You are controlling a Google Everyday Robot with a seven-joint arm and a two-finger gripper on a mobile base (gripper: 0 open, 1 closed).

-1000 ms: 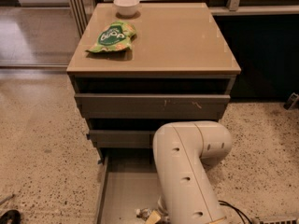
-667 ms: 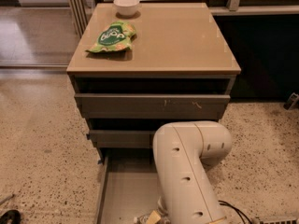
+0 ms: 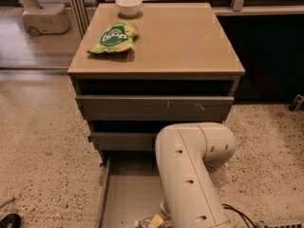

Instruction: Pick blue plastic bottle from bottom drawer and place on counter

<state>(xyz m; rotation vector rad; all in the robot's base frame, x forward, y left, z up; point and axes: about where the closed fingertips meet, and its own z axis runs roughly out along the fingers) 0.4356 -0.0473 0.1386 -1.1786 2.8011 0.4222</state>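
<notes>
The bottom drawer (image 3: 124,194) is pulled out, a shallow grey tray with a bare floor on its left side. My cream arm (image 3: 190,175) reaches down over it and hides its right half. My gripper (image 3: 153,221) shows only as a tan bit at the bottom edge of the view, low inside the drawer. A small pale piece (image 3: 138,224) lies next to it; I cannot tell whether it is the blue plastic bottle, which is otherwise hidden. The tan counter (image 3: 190,42) tops the cabinet.
A green snack bag (image 3: 115,38) lies on the counter's left side and a white bowl (image 3: 128,5) stands at its back edge. The two upper grey drawers (image 3: 154,107) are slightly open. Speckled floor surrounds the cabinet. Another robot's base (image 3: 45,15) stands at the back left.
The arm has hardly moved. The gripper's visible tip and the pale piece beside it are still at the bottom edge of the view.
</notes>
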